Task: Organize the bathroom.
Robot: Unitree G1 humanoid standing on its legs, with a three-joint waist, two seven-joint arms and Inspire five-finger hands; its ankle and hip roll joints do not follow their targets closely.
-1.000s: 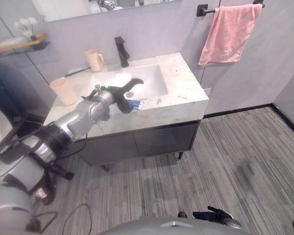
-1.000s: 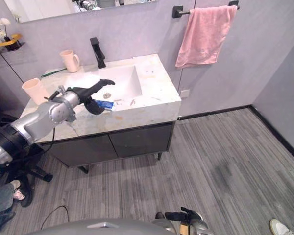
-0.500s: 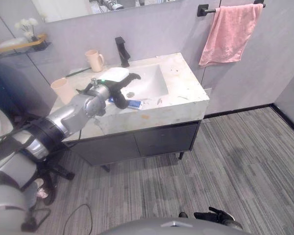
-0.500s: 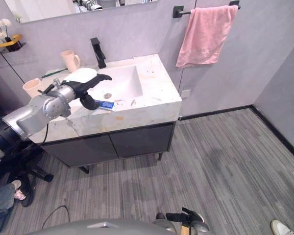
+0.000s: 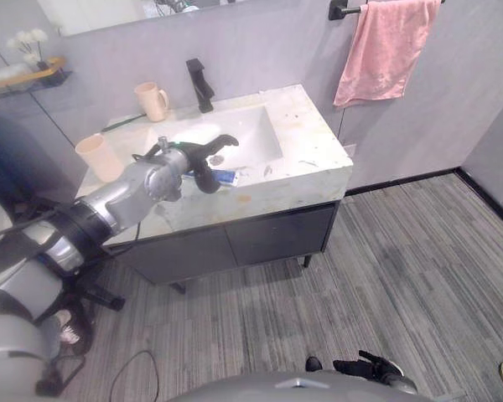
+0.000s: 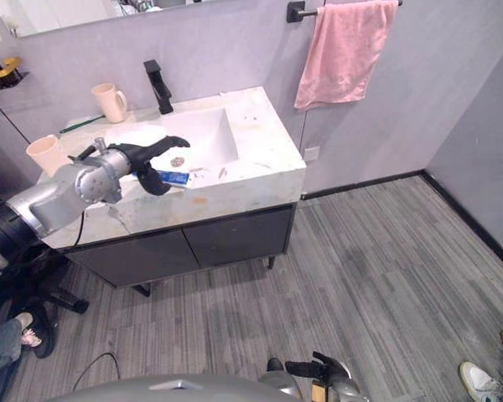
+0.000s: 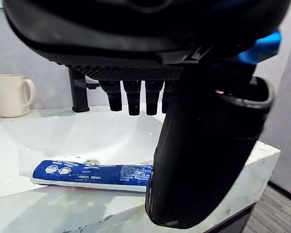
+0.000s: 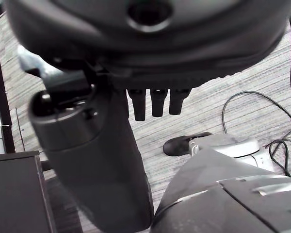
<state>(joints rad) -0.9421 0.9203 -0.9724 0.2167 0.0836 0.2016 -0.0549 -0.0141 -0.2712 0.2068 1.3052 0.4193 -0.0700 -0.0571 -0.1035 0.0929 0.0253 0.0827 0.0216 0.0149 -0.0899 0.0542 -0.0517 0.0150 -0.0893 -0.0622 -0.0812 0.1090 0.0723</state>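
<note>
On the marble vanity top (image 5: 306, 146), at the front lip of the white basin (image 5: 235, 138), lies our task's thing, a blue toothpaste tube (image 7: 94, 174), flat on its side with its white cap end pointing away from our thumb. We judge it light and soft-walled, likely to dent or squirt if pinched hard at the belly, and somewhat slick on its printed skin, so the better hold is across the middle toward the stiffer cap shoulder, thumb on one face and fingers on the other, with a gentle squeeze. Further back on the counter stand a cream mug (image 5: 151, 100) beside the black faucet (image 5: 199, 84), and a peach cup (image 5: 96, 157) near the left edge; a pink towel (image 5: 377, 50) hangs on the wall rail, well apart. Our left hand (image 5: 203, 159) is stretched out low over the tube, fingers straight and released, thumb hanging down just beside the tube's near end, holding nothing yet. Our right hand (image 8: 94, 145) hangs down over the floor, fingers relaxed and empty.
</note>
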